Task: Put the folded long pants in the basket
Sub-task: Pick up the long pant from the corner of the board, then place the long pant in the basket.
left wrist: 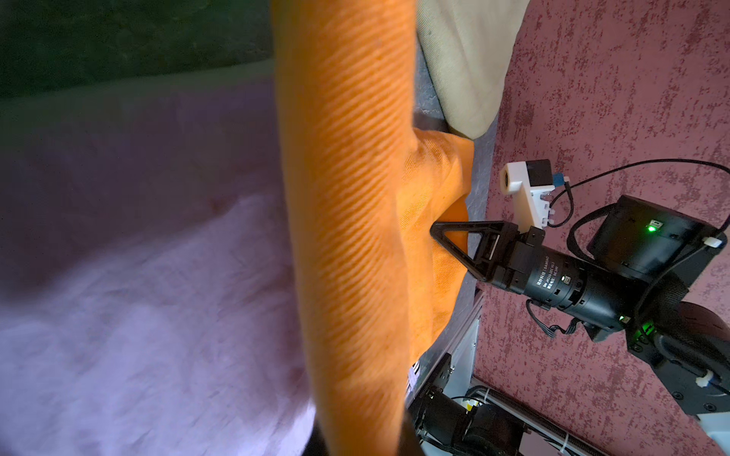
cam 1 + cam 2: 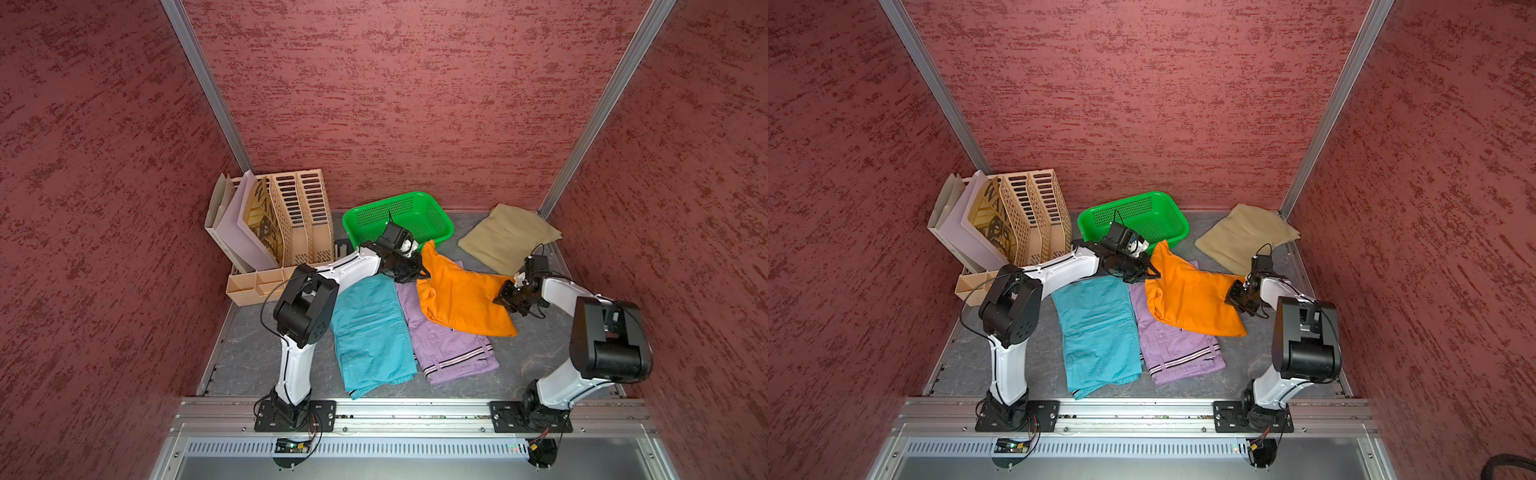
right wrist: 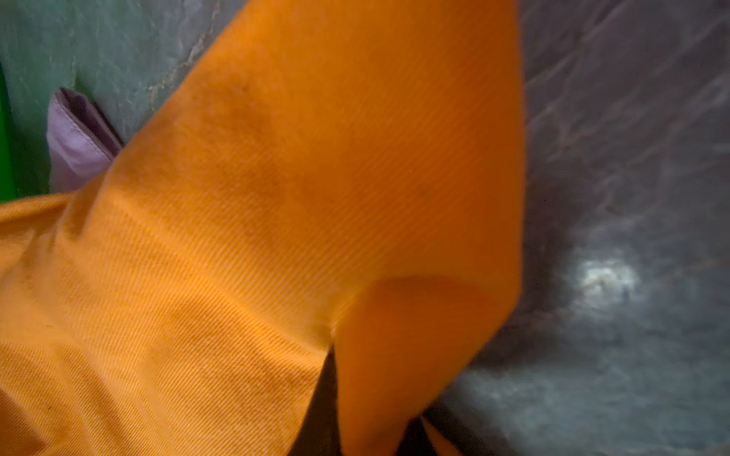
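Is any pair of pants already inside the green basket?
No. In a top view the green basket shows only its bare mesh floor, with the orange pants outside it.

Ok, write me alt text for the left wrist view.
Bright orange pants hang stretched through the middle of the left wrist view, with the right tool shut on their far edge. Lilac pants lie blurred beneath, and khaki pants lie beyond by the red textured wall.
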`<state>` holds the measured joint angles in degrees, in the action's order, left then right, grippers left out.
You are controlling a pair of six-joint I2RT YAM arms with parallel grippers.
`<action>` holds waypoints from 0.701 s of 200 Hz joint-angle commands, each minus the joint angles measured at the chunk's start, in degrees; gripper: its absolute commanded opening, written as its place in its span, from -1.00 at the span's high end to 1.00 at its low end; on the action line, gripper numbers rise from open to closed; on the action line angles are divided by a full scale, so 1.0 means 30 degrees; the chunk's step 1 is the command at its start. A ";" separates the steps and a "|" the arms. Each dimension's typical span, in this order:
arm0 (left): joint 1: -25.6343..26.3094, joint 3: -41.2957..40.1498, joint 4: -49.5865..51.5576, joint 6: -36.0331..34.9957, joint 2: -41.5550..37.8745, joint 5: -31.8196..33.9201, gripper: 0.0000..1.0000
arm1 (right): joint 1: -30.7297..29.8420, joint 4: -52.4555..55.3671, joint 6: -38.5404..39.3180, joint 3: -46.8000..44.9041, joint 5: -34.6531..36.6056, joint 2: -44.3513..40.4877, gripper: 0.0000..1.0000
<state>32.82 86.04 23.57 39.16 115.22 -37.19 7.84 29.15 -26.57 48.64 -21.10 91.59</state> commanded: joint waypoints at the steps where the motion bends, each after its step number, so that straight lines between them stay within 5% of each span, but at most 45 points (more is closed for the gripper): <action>1: 0.0550 0.0745 -0.0836 -0.0118 -0.0745 -0.0816 1.00 | -0.0525 0.1422 -0.0139 -0.0018 0.0345 -0.1805 1.00; 77: 0.1775 0.2865 0.1817 -0.0666 -0.3375 0.0244 1.00 | -0.0504 0.5368 -0.0025 0.3161 0.0728 -0.5943 1.00; 140: 0.0001 0.6669 0.5606 -0.2295 -0.3706 0.1084 1.00 | -0.0546 0.6111 -0.0521 0.8745 -0.1571 -0.4117 1.00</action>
<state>36.14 101.75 36.71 35.24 105.27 -33.95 6.79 48.93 -26.83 67.05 -20.78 76.18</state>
